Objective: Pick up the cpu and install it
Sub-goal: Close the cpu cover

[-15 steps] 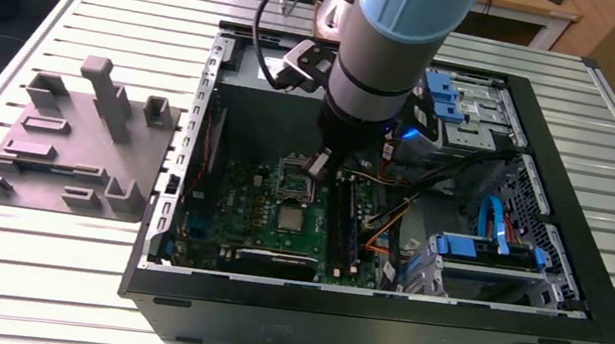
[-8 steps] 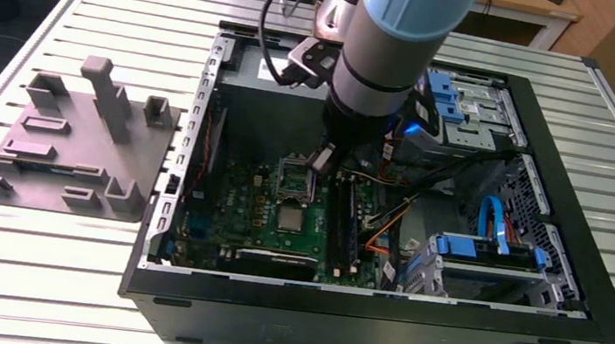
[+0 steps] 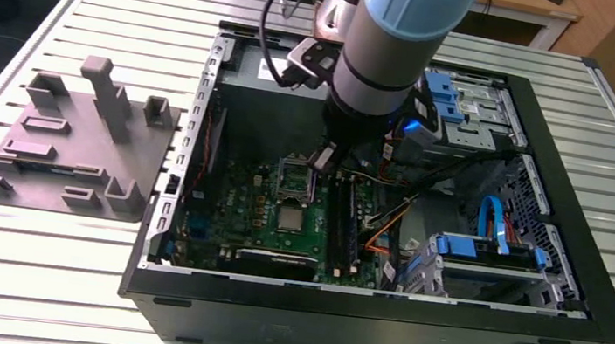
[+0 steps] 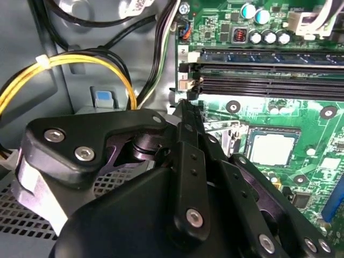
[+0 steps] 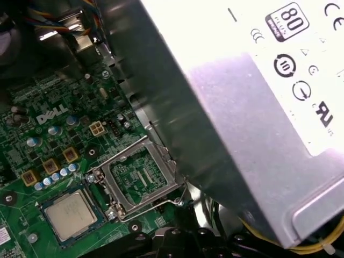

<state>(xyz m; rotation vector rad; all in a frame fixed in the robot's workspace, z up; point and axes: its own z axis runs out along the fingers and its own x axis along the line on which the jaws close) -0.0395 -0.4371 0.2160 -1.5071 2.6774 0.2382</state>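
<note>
Inside the computer case (image 3: 524, 322), my gripper (image 4: 185, 107) hangs fingers pressed together beside the chip (image 5: 70, 213) seated in its socket; I leave the board's lettering unread.

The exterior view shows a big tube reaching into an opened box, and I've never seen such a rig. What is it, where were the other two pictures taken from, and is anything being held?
The grey-and-blue tube is a robot arm reaching into an open black computer case. The case lies on a ribbed metal table, beside a grey plastic plate with upright blocks.

The two wrist views come from cameras riding on the arm, looking down at the green circuit board. The black jaws at the arm's tip show in the second wrist view.

The small square silvery cpu is not held. It lies on the board, next to the shiny metal socket frame, which is swung open.
</note>
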